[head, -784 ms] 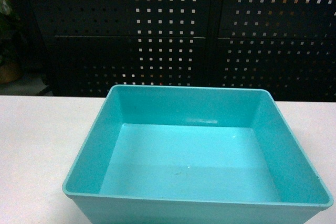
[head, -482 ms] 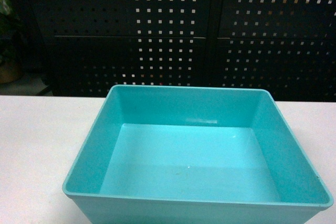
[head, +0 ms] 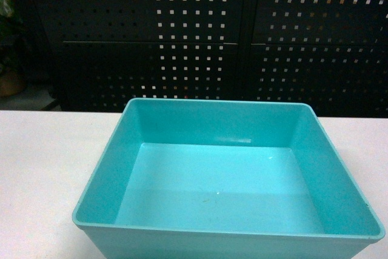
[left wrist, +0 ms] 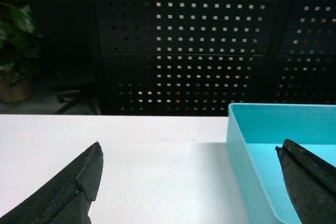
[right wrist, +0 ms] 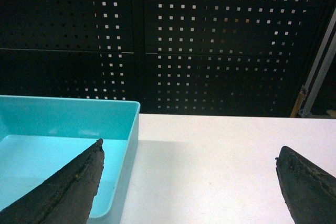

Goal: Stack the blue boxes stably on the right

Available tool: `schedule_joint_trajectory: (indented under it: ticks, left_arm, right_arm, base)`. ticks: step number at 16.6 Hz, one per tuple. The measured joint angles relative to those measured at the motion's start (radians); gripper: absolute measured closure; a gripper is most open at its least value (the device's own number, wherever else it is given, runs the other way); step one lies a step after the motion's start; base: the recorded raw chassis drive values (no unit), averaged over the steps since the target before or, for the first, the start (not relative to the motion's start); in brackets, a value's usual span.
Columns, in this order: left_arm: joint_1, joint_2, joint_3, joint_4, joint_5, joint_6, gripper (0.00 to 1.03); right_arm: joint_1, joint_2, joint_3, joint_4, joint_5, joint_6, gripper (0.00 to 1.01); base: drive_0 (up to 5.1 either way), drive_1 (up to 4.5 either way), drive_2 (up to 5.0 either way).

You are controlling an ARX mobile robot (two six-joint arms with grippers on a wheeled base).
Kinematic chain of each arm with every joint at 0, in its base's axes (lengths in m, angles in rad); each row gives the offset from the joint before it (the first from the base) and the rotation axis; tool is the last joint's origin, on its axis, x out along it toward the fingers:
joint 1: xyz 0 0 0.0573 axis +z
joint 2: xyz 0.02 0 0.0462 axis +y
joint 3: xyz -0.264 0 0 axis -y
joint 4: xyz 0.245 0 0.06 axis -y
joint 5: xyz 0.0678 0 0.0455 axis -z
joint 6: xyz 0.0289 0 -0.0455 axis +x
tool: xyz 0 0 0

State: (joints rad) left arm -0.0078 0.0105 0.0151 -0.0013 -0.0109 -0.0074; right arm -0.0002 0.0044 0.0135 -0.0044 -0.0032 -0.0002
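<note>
One blue box point(head: 227, 180) sits empty on the white table point(head: 42, 168), filling the head view from centre to 6 o'clock. No second box shows and nothing is stacked, so the job looks barely begun. The left gripper point(left wrist: 191, 182) and right gripper point(right wrist: 189, 182) both hang spread wide, holding nothing, pointing forward above the table.

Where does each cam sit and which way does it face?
Head: on the robot, looking forward and down at the turquoise tub on the white table; no arm visible.
Left wrist: low, left of the tub, facing the perforated panel; left gripper open, pointing forward in the air.
Right wrist: low, right of the tub; right gripper open, pointing forward in the air.
Shared: tub, table, panel in all three.
</note>
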Motion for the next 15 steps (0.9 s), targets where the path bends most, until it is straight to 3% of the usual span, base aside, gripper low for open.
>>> schedule_joint_trajectory:
  ticks: [1, 2, 3, 4, 5, 6, 7, 9, 11, 13, 15]
  left_arm:
    - [-0.096, 0.011, -0.001, 0.049, -0.121, 0.018, 0.05]
    - [-0.262, 0.049, -0.002, 0.109, -0.233, 0.028, 0.05]
    - [-0.432, 0.150, -0.002, 0.201, -0.372, 0.048, 0.05]
    - [-0.516, 0.296, -0.001, 0.372, -0.452, 0.067, 0.05]
    - [-0.511, 0.468, 0.001, 0.546, -0.453, 0.090, 0.05]
    - [-0.493, 0.611, 0.011, 0.673, -0.441, 0.104, 0.05]
    - [-0.469, 0.734, 0.040, 0.761, -0.435, 0.122, 0.05]
    - [-0.441, 0.725, 0.076, 0.717, -0.422, 0.148, 0.05]
    - [-0.364, 0.688, 0.129, 0.593, -0.360, 0.147, 0.05]
    - [-0.250, 0.681, 0.176, 0.478, -0.219, 0.146, 0.05]
    - [-0.144, 0.761, 0.270, 0.421, -0.081, 0.146, 0.05]
  right_arm:
    - [-0.008, 0.000, 0.000, 0.001, -0.010, 0.000, 0.03]
    - [-0.082, 0.000, -0.002, 0.008, -0.100, -0.001, 0.03]
    - [-0.209, 0.013, -0.003, 0.065, -0.201, -0.006, 0.03]
    - [-0.310, 0.095, -0.005, 0.190, -0.298, -0.012, 0.03]
    - [-0.363, 0.239, -0.005, 0.329, -0.358, -0.016, 0.03]
    - [-0.364, 0.369, -0.003, 0.462, -0.369, -0.016, 0.03]
    - [-0.333, 0.498, 0.000, 0.588, -0.369, -0.016, 0.03]
    - [-0.277, 0.652, 0.019, 0.629, -0.372, -0.016, 0.03]
    - [-0.213, 0.695, 0.085, 0.569, -0.348, -0.020, 0.03]
    - [-0.123, 0.713, 0.132, 0.533, -0.310, -0.038, 0.03]
    - [-0.077, 0.782, 0.198, 0.526, -0.259, -0.050, 0.03]
  base:
    - [0.0, 0.00, 0.0]
    - [0.0, 0.00, 0.0]
    - [0.0, 0.00, 0.0]
    - [0.0, 0.00, 0.0]
    - [0.0, 0.00, 0.0]
    - [0.0, 0.00, 0.0]
    - [0.0, 0.00, 0.0]
    - [0.0, 0.00, 0.0]
    - [0.0, 0.00, 0.0]
    - [0.0, 0.00, 0.0]
    - [0.0, 0.00, 0.0]
